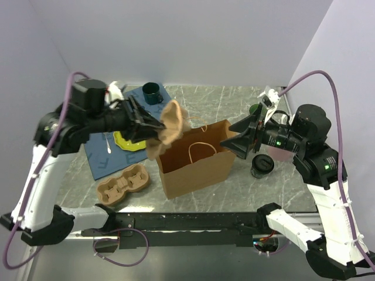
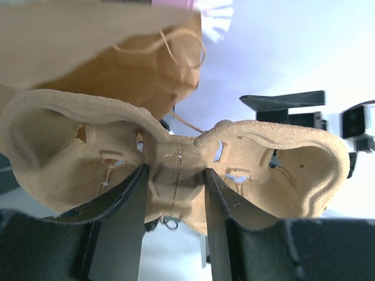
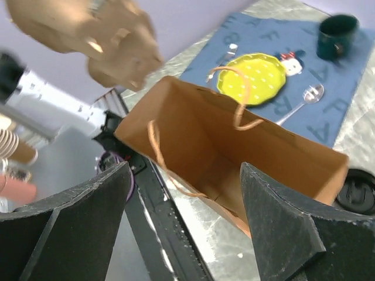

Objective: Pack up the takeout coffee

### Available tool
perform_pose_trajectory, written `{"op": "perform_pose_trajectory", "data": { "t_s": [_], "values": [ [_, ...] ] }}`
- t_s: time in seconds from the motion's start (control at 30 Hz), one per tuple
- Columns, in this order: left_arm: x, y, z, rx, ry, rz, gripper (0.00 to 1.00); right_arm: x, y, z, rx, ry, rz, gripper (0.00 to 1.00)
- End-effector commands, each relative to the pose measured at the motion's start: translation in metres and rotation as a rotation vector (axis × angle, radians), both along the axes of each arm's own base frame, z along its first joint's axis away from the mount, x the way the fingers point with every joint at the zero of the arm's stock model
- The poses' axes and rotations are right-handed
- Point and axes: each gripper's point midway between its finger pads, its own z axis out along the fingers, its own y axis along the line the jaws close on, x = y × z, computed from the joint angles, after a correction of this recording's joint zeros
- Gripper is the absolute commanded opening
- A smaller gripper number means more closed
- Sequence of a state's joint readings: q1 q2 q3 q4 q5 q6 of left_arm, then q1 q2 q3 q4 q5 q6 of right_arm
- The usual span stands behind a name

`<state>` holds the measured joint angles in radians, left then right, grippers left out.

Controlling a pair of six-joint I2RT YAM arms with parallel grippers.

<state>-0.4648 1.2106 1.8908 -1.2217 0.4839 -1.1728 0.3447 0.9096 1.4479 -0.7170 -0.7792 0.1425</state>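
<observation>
Top external view: the takeout coffee (image 1: 262, 165) is seen standing on the table (image 1: 234, 105) just right of the brown paper bag (image 1: 196, 167), close to the right gripper (image 1: 234, 143), whose jaws are spread wide and empty beside the bag's right edge. A pulp cup carrier (image 1: 170, 126) is pinched at its middle by the left gripper (image 1: 151, 127) and held tilted above the bag's left corner. A second carrier (image 1: 123, 184) is seen lying on the table.
</observation>
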Motion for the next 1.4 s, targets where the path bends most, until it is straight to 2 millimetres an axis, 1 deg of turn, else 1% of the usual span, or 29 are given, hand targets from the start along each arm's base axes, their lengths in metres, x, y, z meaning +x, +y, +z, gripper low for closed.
{"op": "perform_pose_trajectory", "data": {
  "t_s": [0.0,0.03,0.07,0.1,0.13,0.17,0.27,0.33,0.37,0.4,0.43,0.57,0.6,0.63,0.7,0.8,0.83,0.9,0.93,0.97,1.03,1.07,1.1,1.13,1.17,1.23,1.27,1.33,1.37],
  "values": [
    [-0.001,-0.027,0.004,-0.033,0.012,-0.011,0.22,-0.011,0.010,0.010,-0.020,-0.161,0.119,0.83],
    [-0.004,-0.032,0.003,-0.041,0.025,-0.009,0.22,-0.014,0.011,0.008,-0.028,-0.159,0.127,0.84],
    [-0.001,-0.032,0.004,-0.039,0.014,0.015,0.22,-0.013,0.011,0.003,-0.057,-0.193,0.132,0.84],
    [0.000,-0.032,0.003,-0.036,0.016,0.025,0.22,-0.017,0.011,0.001,-0.064,-0.213,0.140,0.84],
    [-0.001,-0.034,0.001,-0.029,0.028,0.023,0.22,-0.015,0.009,-0.002,-0.078,-0.225,0.124,0.85],
    [-0.001,-0.036,-0.001,-0.025,0.033,0.023,0.22,-0.013,0.010,-0.009,-0.101,-0.240,0.135,0.85],
    [-0.002,-0.046,-0.014,-0.008,0.061,0.008,0.23,-0.014,0.015,-0.019,-0.120,-0.267,0.177,0.84],
    [0.002,-0.050,-0.022,0.014,0.074,0.012,0.23,-0.012,0.019,-0.018,-0.113,-0.307,0.176,0.84],
    [0.003,-0.051,-0.024,0.025,0.074,0.011,0.23,-0.009,0.020,-0.021,-0.118,-0.316,0.173,0.82],
    [0.004,-0.052,-0.024,0.036,0.074,0.009,0.24,-0.009,0.023,-0.018,-0.110,-0.344,0.182,0.82],
    [0.007,-0.054,-0.029,0.062,0.073,0.006,0.24,-0.011,0.026,-0.017,-0.108,-0.357,0.200,0.82],
    [0.011,-0.054,-0.031,0.090,0.061,0.008,0.23,-0.005,0.032,-0.021,-0.150,-0.406,0.207,0.81],
    [0.012,-0.056,-0.035,0.094,0.066,0.008,0.23,-0.003,0.033,-0.024,-0.163,-0.413,0.209,0.80],
    [0.013,-0.057,-0.033,0.084,0.059,0.006,0.22,-0.003,0.034,-0.024,-0.170,-0.427,0.214,0.81],
    [0.015,-0.059,-0.039,0.085,0.067,0.005,0.22,-0.006,0.039,-0.024,-0.178,-0.466,0.241,0.80],
    [0.016,-0.061,-0.039,0.079,0.060,0.002,0.22,-0.003,0.042,-0.020,-0.194,-0.500,0.237,0.79],
    [0.016,-0.061,-0.039,0.080,0.059,0.003,0.23,0.000,0.041,-0.015,-0.199,-0.511,0.221,0.78],
    [0.017,-0.061,-0.040,0.086,0.059,0.004,0.23,-0.001,0.045,-0.017,-0.208,-0.514,0.240,0.73],
    [0.017,-0.061,-0.040,0.086,0.058,0.002,0.23,-0.004,0.046,-0.016,-0.206,-0.525,0.267,0.70],
    [0.017,-0.061,-0.041,0.087,0.059,0.002,0.23,-0.006,0.047,-0.017,-0.215,-0.538,0.281,0.60],
    [0.018,-0.061,-0.042,0.091,0.059,0.004,0.23,-0.010,0.049,-0.018,-0.216,-0.545,0.297,0.46],
    [0.018,-0.061,-0.041,0.092,0.058,0.004,0.23,-0.011,0.049,-0.019,-0.218,-0.547,0.299,0.35],
    [0.017,-0.061,-0.040,0.091,0.058,0.001,0.23,-0.014,0.047,-0.018,-0.212,-0.557,0.296,0.31],
    [0.017,-0.062,-0.042,0.096,0.065,0.002,0.22,-0.017,0.048,-0.023,-0.212,-0.555,0.306,0.27],
    [0.017,-0.063,-0.043,0.098,0.069,-0.001,0.22,-0.020,0.046,-0.022,-0.206,-0.564,0.301,0.20],
    [0.017,-0.063,-0.047,0.109,0.079,0.003,0.22,-0.023,0.047,-0.027,-0.205,-0.574,0.304,0.15],
    [0.018,-0.062,-0.048,0.114,0.080,0.006,0.22,-0.027,0.045,-0.027,-0.200,-0.585,0.306,0.11],
    [0.019,-0.061,-0.048,0.119,0.079,0.016,0.22,-0.028,0.046,-0.032,-0.208,-0.600,0.309,0.07],
    [0.019,-0.061,-0.048,0.121,0.079,0.019,0.22,-0.030,0.044,-0.031,-0.204,-0.613,0.303,0.06]
  ]
}}
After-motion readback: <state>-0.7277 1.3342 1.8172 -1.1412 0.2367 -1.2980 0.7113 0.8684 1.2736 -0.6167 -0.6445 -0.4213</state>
